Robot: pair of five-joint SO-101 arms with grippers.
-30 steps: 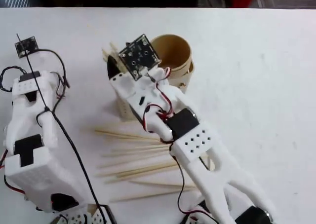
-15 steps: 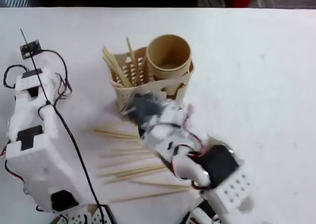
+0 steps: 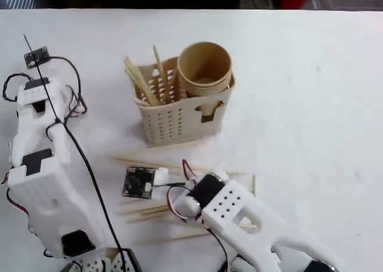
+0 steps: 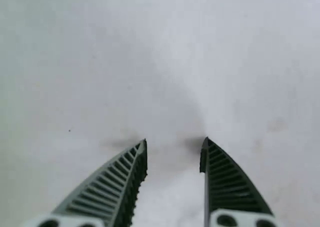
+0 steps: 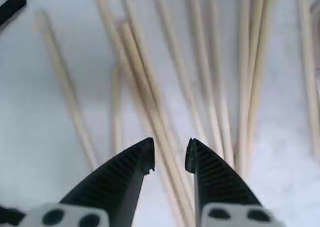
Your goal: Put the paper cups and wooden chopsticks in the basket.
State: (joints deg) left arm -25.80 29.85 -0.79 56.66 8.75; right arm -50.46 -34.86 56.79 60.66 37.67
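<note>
A pale perforated basket (image 3: pixel 179 123) stands upright on the white bench (image 3: pixel 311 104). A stack of brown paper cups (image 3: pixel 204 67) sits nested inside one end of it, mouth up, with the rim rising above the basket's wall. At the basket's other end several wooden chopsticks (image 3: pixel 141 80) stand leaning, their tips poking out over the rim beside the cups. More loose chopsticks (image 3: pixel 143 162) lie flat on the bench just in front of the basket, on the side facing the arms, scattered roughly parallel to its long wall and apart from it. The right arm (image 3: pixel 239 215) is over this scatter, and its small dark circuit board (image 3: pixel 139 182) sits above the sticks, near the basket's front wall. In the right wrist view the right pincer (image 5: pixel 170 146) hangs close over the loose chopsticks (image 5: pixel 150 97) with its jaws parted only a little. One stick shows through the narrow gap, but nothing is grasped. The left arm (image 3: pixel 36 164) is well apart from the basket, out past the end that holds the upright chopsticks. Its left pincer (image 4: pixel 174 143) is released, jaws parted partway over bare bench with nothing between them.
</note>
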